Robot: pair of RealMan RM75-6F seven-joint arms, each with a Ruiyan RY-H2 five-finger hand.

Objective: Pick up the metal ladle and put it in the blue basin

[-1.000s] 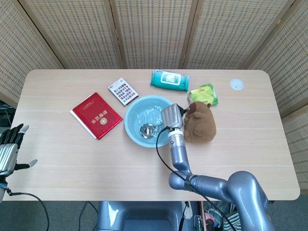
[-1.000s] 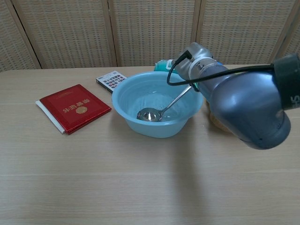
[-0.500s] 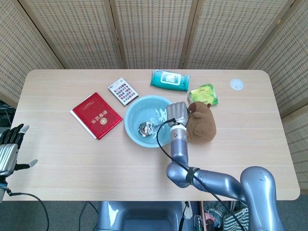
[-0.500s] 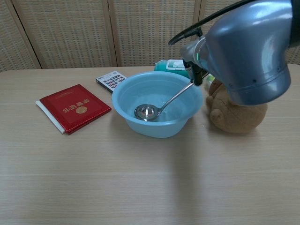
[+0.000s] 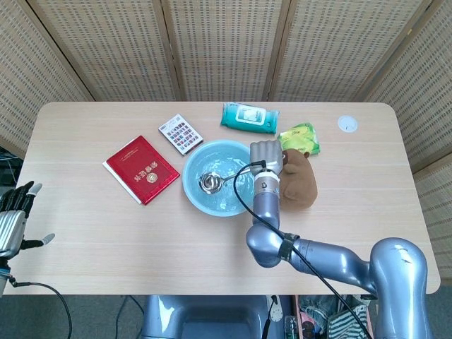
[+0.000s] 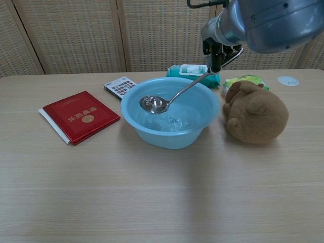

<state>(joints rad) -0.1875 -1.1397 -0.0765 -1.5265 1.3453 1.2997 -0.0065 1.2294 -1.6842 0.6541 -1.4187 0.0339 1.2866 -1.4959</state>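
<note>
The metal ladle (image 5: 207, 182) hangs tilted over the blue basin (image 5: 191, 169), its bowl (image 6: 154, 104) lifted above the wet floor of the basin (image 6: 172, 139). My right hand (image 5: 266, 157) grips the far end of the ladle's handle, above the basin's right rim; in the chest view the right hand (image 6: 216, 49) shows at the top, partly hidden by the arm. My left hand (image 5: 14, 212) hangs off the table's left front corner, fingers apart, holding nothing.
A brown plush toy (image 6: 255, 114) sits right beside the basin. A red booklet (image 5: 141, 169) and a small calculator (image 5: 180, 133) lie to its left. Behind are a teal wipes pack (image 5: 248, 117), a green packet (image 5: 299, 137) and a white disc (image 5: 347, 123).
My right hand has risen and drawn the ladle up; its bowl has left the basin floor and now hangs higher, further towards the left rim. The left hand has stayed still.
</note>
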